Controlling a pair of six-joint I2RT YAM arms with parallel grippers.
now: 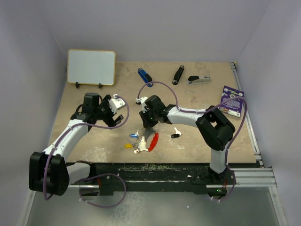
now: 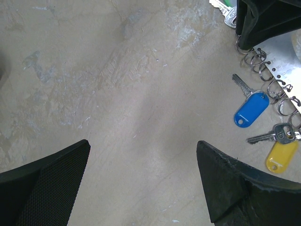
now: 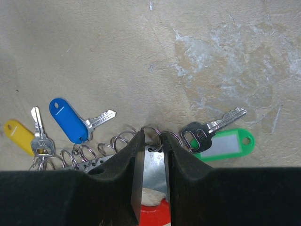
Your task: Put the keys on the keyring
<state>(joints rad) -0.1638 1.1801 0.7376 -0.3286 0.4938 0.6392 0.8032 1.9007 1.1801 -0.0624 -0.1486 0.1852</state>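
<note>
The keyring (image 3: 153, 165) is a silver plate with a row of small rings and a red fob (image 1: 153, 140). My right gripper (image 3: 154, 139) is part open at the plate's edge, its fingers either side of a ring. A blue-tagged key (image 3: 70, 121), a yellow-tagged key (image 3: 18, 135) and a black-headed key with a green tag (image 3: 225, 143) hang on the rings. One loose key with a black head (image 1: 175, 134) lies to the right. My left gripper (image 2: 143, 150) is open and empty above bare table, left of the blue tag (image 2: 251, 109) and the yellow tag (image 2: 281, 155).
A whiteboard (image 1: 91, 67) stands at the back left. A blue stapler (image 1: 145, 76), a black stapler (image 1: 178, 74) and a grey stapler (image 1: 199, 80) lie along the back. A purple card (image 1: 232, 100) lies at the right edge.
</note>
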